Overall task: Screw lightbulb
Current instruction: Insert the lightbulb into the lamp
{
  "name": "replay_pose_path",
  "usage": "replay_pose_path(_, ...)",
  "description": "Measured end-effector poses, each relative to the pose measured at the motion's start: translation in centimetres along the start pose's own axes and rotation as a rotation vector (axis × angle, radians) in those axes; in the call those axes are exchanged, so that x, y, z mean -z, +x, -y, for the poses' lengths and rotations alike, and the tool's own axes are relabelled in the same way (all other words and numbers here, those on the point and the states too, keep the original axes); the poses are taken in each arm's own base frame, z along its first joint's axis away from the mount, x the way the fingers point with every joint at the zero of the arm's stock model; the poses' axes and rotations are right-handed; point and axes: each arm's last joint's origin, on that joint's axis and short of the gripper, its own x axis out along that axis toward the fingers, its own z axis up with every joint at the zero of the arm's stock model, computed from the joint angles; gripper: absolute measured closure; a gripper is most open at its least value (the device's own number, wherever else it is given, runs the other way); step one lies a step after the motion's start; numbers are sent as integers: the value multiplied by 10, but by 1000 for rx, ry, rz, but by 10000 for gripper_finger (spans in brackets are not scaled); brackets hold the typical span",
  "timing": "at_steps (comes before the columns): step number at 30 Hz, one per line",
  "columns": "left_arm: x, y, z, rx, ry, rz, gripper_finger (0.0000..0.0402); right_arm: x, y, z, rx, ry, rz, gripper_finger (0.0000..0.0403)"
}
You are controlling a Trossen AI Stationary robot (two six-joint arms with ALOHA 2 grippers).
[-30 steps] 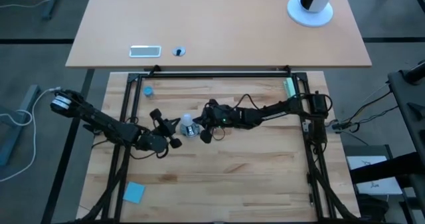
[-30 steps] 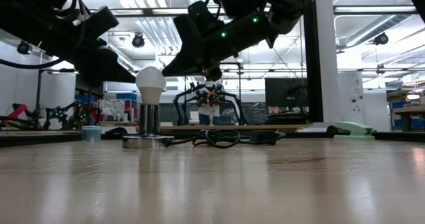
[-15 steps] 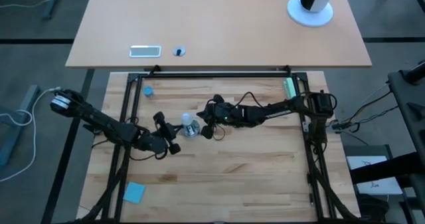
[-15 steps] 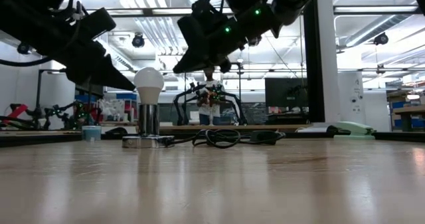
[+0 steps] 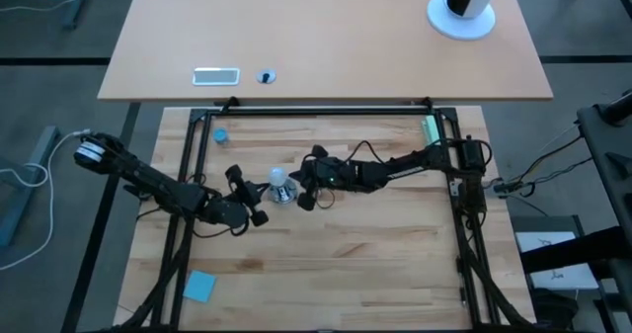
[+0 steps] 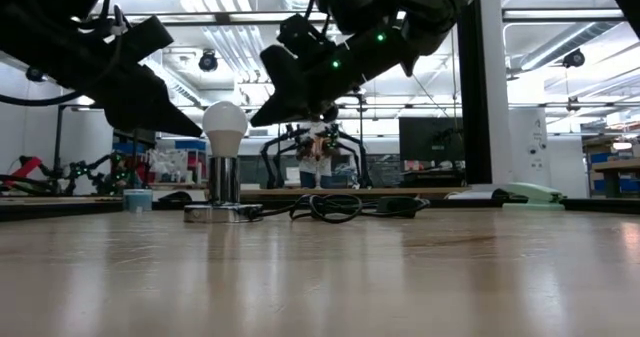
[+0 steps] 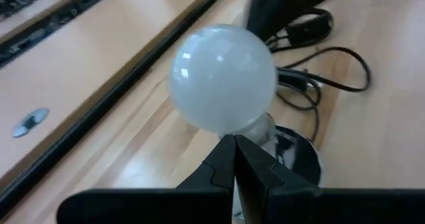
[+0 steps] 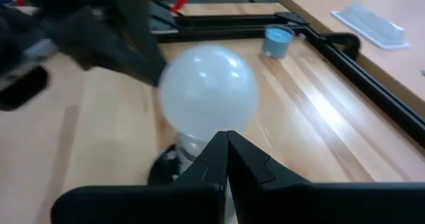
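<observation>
At the left, the left gripper (image 5: pixel 255 207) hangs just beside the white frosted pear-shaped lightbulb (image 5: pixel 279 180), its two dark fingers pressed together and holding nothing; in the left wrist view the closed fingertips (image 7: pixel 234 159) point at the bulb's neck without gripping it. The lightbulb (image 6: pixel 225 125) stands upright with its silvery screw base seated in the round silver socket disc (image 6: pixel 222 213), which rests on the pale wooden table (image 5: pixel 346 244) near its middle, a black cord (image 6: pixel 335 207) trailing away from it. On the other side of the bulb, the right gripper (image 5: pixel 304 190) hovers close to the glass, raised off the table, and its fingers are likewise pressed together and empty, as the right wrist view shows (image 8: pixel 226 157). A small blue round cap (image 5: pixel 220 134) sits well apart near the table's far left corner.

Judging from this, the bulb is already in the socket and the step in hand is the turning itself. The two closed grippers can twist the bulb between them as it stands. The next move calls for both grippers to keep their fingers closed, rub against opposite sides of the glass and rotate it between them, while the socket is kept from spinning along.
</observation>
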Motion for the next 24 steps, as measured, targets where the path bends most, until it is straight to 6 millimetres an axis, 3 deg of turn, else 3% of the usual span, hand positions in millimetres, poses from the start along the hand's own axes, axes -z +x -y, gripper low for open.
replay_pose_path(9,1,2,-3,-52,-12,6,401,-1,-2,-10,-34,-24,12,401)
replay_pose_path(17,3,-2,0,45,-33,-17,401,5,-1,-4,66,-33,-48,401)
replay_pose_path(24,0,-1,-2,-28,-17,26,401,-1,3,2,53,-19,-9,401)
